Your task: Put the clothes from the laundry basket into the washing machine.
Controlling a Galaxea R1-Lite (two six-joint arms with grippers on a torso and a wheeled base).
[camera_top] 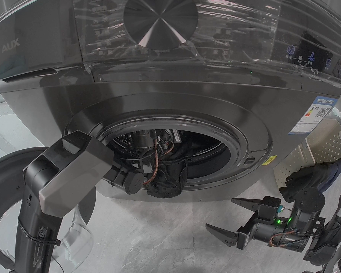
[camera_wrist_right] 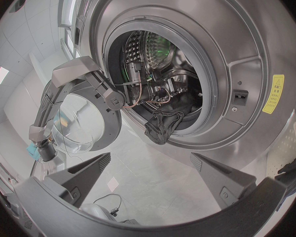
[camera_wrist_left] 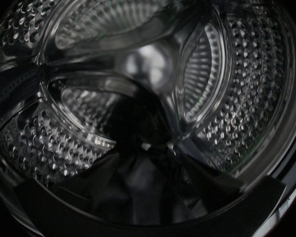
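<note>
From the head view, the washing machine (camera_top: 216,95) has its door (camera_top: 3,194) swung open towards the left, and the left arm (camera_top: 72,167) bends at the elbow and pokes the left gripper (camera_top: 170,139) through the opening. A dark garment (camera_top: 166,179) lies across the lower lip, one end in the drum and the other hanging down outside, so it likely needs pushing inward. The right gripper (camera_top: 220,213) hangs low over the floor, spread wide and empty, just beside the laundry basket (camera_top: 329,141), where more dark clothes (camera_top: 314,175) drape over the rim. The left wrist view looks into the drum (camera_wrist_left: 246,66), dark cloth (camera_wrist_left: 138,181) near the camera; whether that claw grips it cannot be told. From the right wrist view, the garment (camera_wrist_right: 164,125) hangs well ahead of the open claw (camera_wrist_right: 149,155), far nearer the left arm (camera_wrist_right: 75,73)
</note>
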